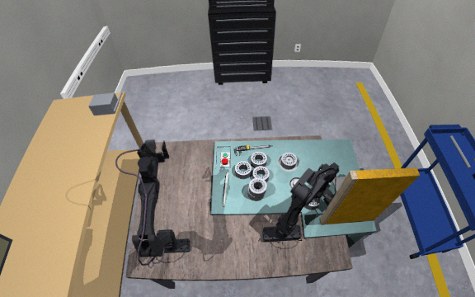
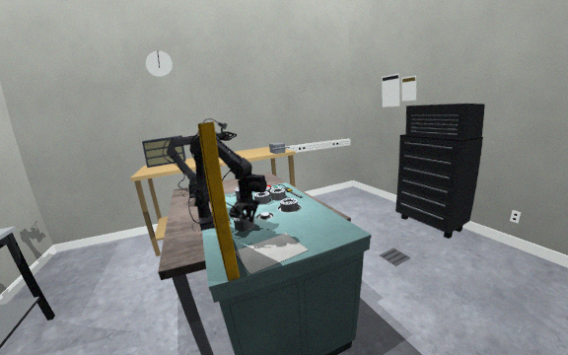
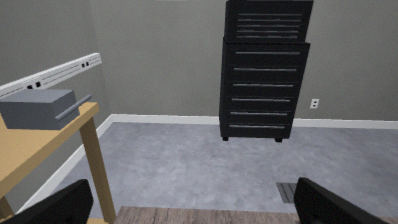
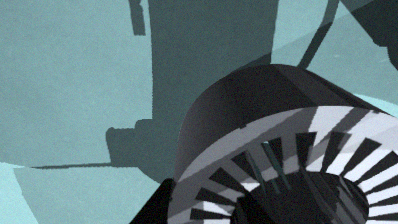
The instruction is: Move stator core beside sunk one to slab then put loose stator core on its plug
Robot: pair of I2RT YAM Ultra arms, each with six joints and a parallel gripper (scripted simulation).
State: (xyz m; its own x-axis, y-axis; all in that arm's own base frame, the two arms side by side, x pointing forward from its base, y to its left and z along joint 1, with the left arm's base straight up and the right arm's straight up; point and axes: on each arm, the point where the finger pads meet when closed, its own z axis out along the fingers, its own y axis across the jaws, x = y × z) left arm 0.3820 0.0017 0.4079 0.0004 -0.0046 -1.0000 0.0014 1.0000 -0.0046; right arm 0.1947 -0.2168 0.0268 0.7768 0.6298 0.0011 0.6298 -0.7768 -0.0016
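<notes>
My right gripper (image 2: 246, 215) is shut on a stator core (image 1: 313, 204) (image 2: 244, 225) (image 4: 280, 95), grey-black with a white slotted face. It is low at the teal slab (image 1: 279, 208) (image 2: 333, 237); I cannot tell if it touches. A bare plug (image 2: 264, 215) with a pale round top stands beside it, partly hidden by the arm in the top view. Another core (image 1: 289, 157) (image 2: 289, 203) sits around a plug behind. Loose cores (image 1: 259, 157) (image 1: 243, 168) (image 1: 261, 173) (image 1: 257, 186) stand grouped to the left. My left gripper (image 1: 165, 151) (image 3: 193, 188) is open and empty, away from the slab.
A yellow-faced upright panel (image 1: 371, 198) (image 2: 218, 207) stands close beside the right arm. A caliper (image 1: 254, 148), a button box (image 1: 225, 157) and a thin white bar (image 1: 226, 190) lie at the slab's left part. A paper sheet (image 2: 284, 248) lies near the slab's end.
</notes>
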